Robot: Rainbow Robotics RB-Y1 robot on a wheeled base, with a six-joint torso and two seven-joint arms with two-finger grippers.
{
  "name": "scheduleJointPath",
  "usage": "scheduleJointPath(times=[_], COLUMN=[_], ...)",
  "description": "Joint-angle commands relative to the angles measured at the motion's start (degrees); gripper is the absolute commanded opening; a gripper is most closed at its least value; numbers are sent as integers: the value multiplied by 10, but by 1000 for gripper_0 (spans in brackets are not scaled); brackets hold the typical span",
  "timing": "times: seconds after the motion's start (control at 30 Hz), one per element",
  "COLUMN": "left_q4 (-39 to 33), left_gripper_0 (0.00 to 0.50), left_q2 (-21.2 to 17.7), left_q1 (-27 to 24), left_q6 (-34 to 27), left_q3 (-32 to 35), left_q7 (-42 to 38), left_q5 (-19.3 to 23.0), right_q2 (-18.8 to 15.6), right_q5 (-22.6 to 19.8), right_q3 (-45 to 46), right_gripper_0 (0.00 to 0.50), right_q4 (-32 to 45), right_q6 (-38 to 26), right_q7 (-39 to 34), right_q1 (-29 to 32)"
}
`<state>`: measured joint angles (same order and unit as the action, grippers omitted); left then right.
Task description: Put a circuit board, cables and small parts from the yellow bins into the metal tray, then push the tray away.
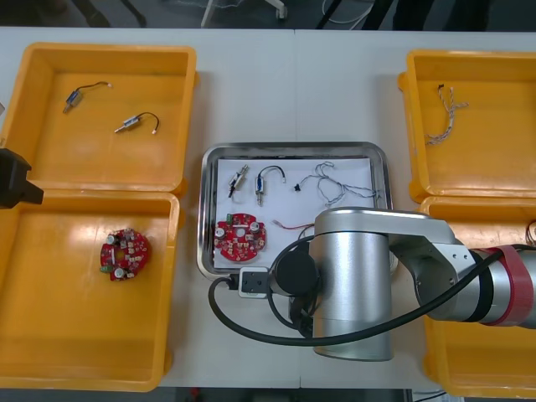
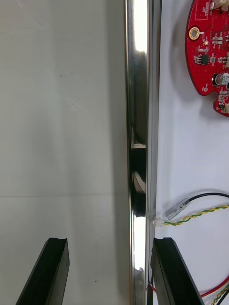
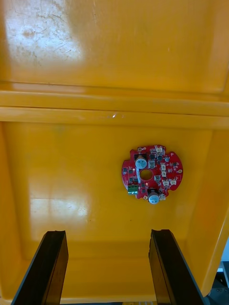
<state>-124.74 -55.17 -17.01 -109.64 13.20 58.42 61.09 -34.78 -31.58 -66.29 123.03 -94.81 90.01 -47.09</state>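
Note:
The metal tray (image 1: 211,251), white inside, lies at the table's middle. It holds a red circuit board (image 1: 241,235), two small metal parts (image 1: 239,180), a twisted blue and white cable (image 1: 331,186) and a red and yellow cable (image 1: 289,224). My right arm (image 1: 360,285) reaches over the tray's near edge. In the right wrist view my right gripper (image 2: 109,242) is open astride the tray's rim (image 2: 140,95): one finger over the bare table, the other over the white inside, near the cable (image 2: 200,214) and board (image 2: 210,47). My left gripper (image 3: 107,233) is open above a board (image 3: 151,174) in a bin.
Yellow bins flank the tray. The far left bin (image 1: 100,50) holds two small metal parts (image 1: 134,124), the near left bin (image 1: 172,276) a red circuit board (image 1: 126,254). The far right bin (image 1: 414,126) holds a twisted cable (image 1: 444,117). Bare table lies beyond the tray.

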Motion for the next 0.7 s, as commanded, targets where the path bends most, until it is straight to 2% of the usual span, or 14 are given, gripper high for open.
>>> scheduleJointPath(times=[0.03,0.7], left_q4=[-16,-16], left_gripper_0=[500,500], left_q2=[-25,-25], left_q1=[9,9], left_q6=[-4,-4], left_q3=[18,18], left_q7=[44,44], left_q5=[4,4], right_q2=[1,14], right_q5=[15,20], right_q3=[13,1], right_gripper_0=[500,500], right_q4=[8,-46], right_q6=[1,64], right_q7=[29,33], right_q1=[-18,-17])
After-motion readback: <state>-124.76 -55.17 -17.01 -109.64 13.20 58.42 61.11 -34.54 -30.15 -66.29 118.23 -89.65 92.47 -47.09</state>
